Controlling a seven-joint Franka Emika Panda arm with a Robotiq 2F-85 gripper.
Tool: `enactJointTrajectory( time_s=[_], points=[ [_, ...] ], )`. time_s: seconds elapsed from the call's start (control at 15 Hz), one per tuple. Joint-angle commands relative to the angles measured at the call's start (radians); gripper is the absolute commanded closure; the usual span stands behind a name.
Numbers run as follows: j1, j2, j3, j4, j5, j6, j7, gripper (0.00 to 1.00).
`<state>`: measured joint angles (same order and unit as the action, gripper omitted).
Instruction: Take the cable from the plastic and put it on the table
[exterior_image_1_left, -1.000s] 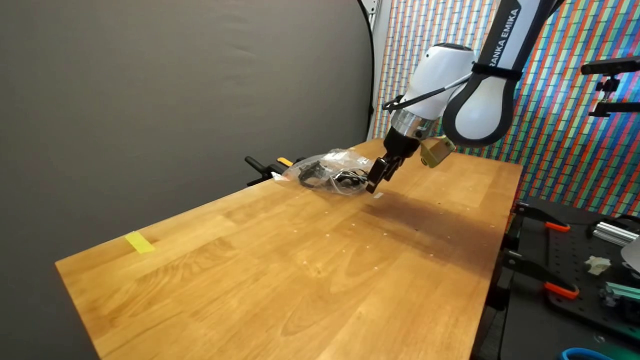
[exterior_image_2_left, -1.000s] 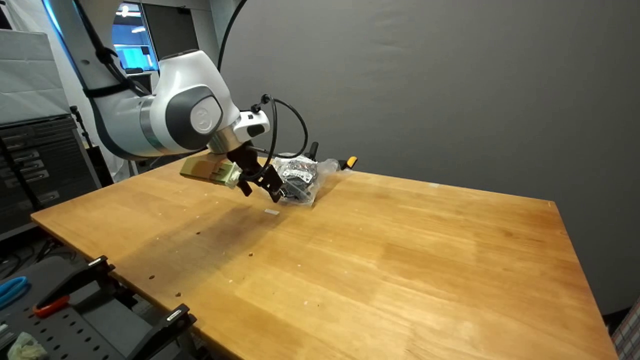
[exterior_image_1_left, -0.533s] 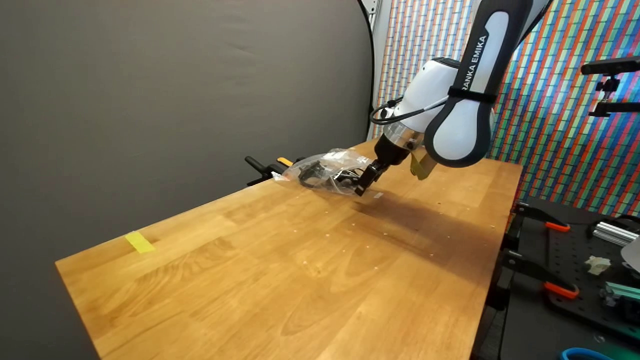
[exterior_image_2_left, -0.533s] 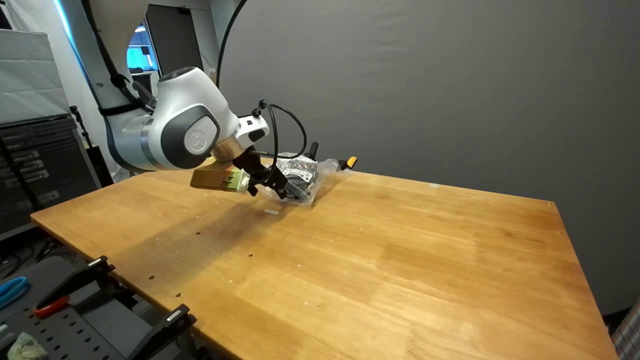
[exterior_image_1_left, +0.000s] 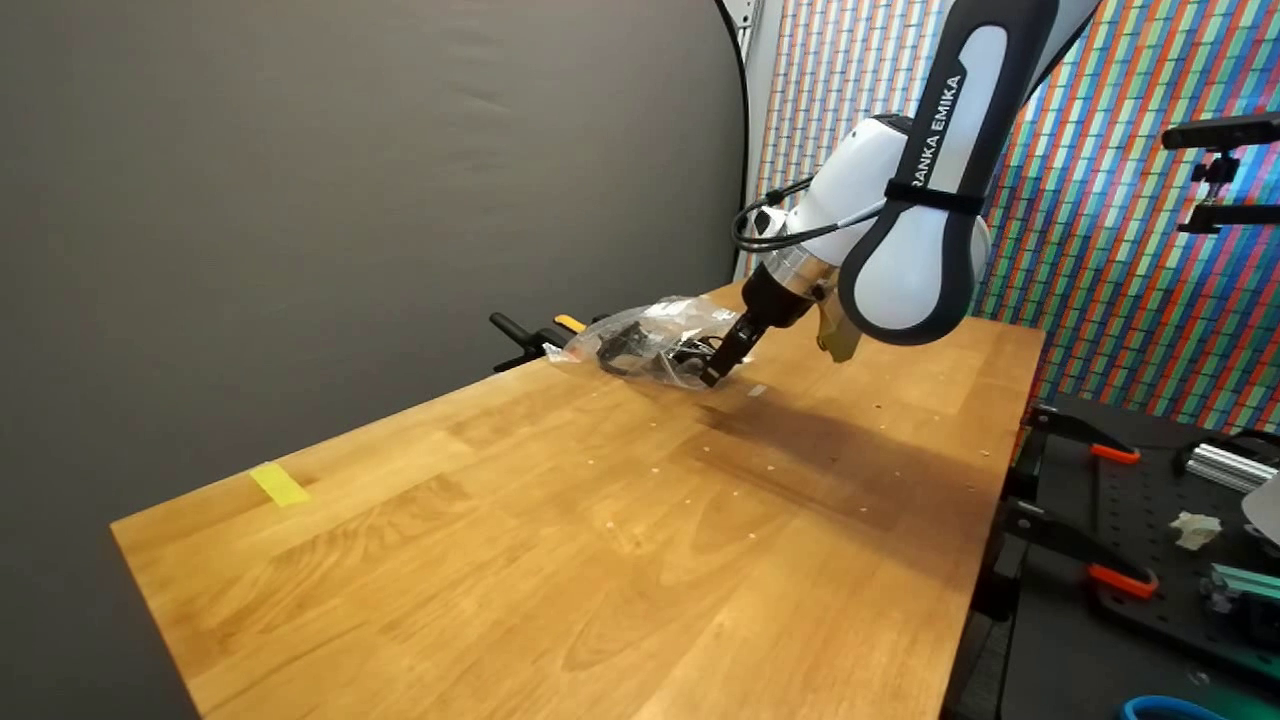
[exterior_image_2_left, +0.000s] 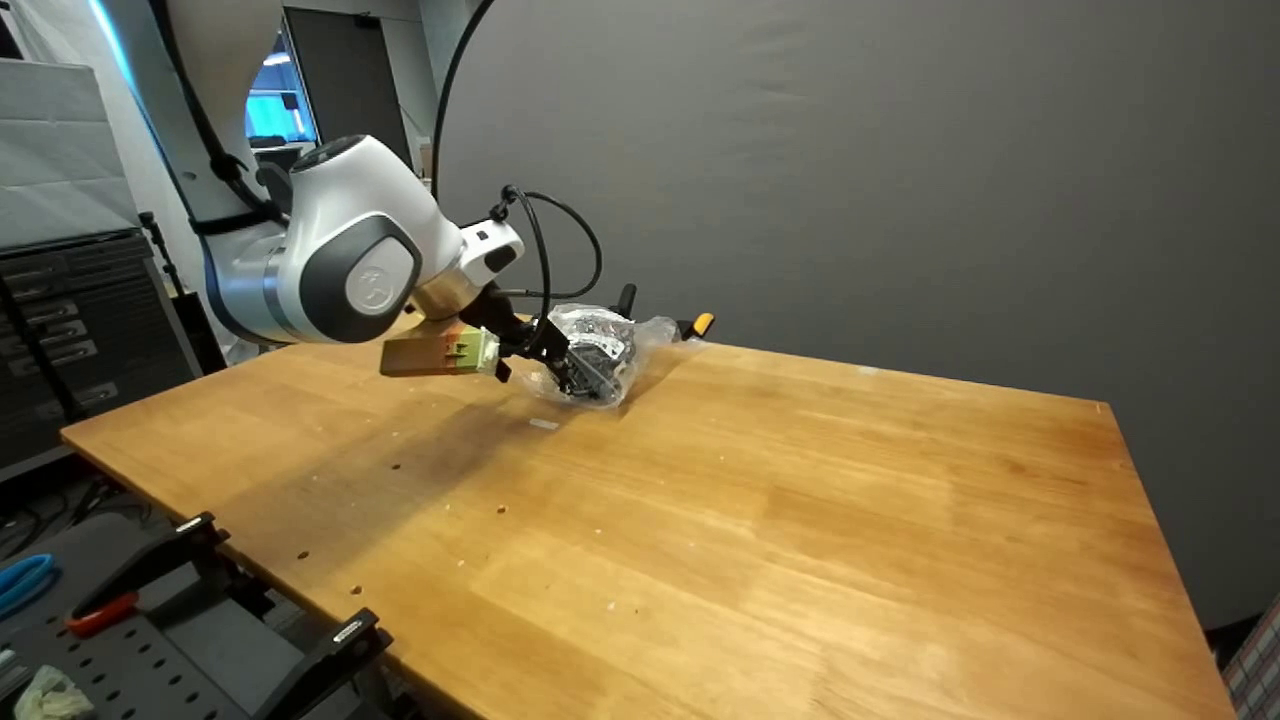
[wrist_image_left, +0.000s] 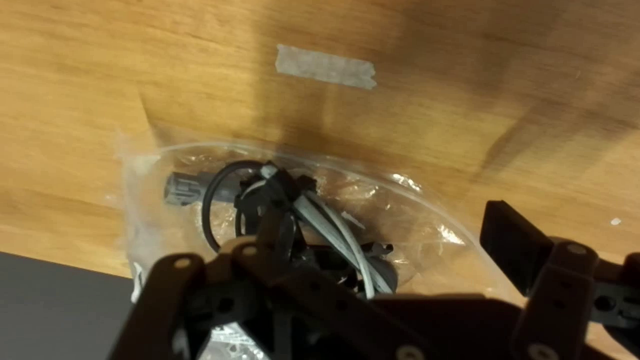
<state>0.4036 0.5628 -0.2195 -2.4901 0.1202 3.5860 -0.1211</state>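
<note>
Along the bottom of the wrist view, nearest the lens, the jaws are standing well apart in a released state, one partly covering the cable (wrist_image_left: 325, 227) at lower centre, its pair showing at lower right by the rim of the clear plastic bag (wrist_image_left: 440, 230). Contact with either: cannot tell. The cable, grey strands plus a black loop, is lying inside the bag, left of centre and down to lower centre. Beneath the plastic, the wooden counter (wrist_image_left: 75, 100) is showing through; a pale tape strip (wrist_image_left: 325, 66) is lying on it at upper centre, just beside the bag.

At lower left in an exterior view, a grey perforated board (exterior_image_2_left: 200, 640) is sitting beside the counter. At left in an exterior view, a yellow tape strip (exterior_image_1_left: 280, 484) is lying at the counter's edge. Farther back, in both exterior views, the bag is resting near the edge by the grey backdrop (exterior_image_2_left: 850, 150), and the arm (exterior_image_1_left: 860, 170) is angling down to it. Past the bag, a clamp (exterior_image_2_left: 700, 326) with a yellow end is projecting. Farthest off, a multicoloured wall (exterior_image_1_left: 1120, 250) is standing at upper right.
</note>
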Motion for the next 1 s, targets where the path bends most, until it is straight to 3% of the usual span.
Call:
enactJointTrajectory(
  time_s=[0.0,0.6,0.67,0.93],
  points=[
    [0.002,0.037,-0.005,0.021,0.039,0.067,-0.064,0.00],
    [-0.060,0.064,0.023,0.072,0.017,0.124,-0.085,0.02],
    [-0.066,0.065,0.026,0.077,0.016,0.123,-0.085,0.15],
    [-0.085,0.083,0.028,0.097,0.019,0.114,-0.083,0.36]
  ],
)
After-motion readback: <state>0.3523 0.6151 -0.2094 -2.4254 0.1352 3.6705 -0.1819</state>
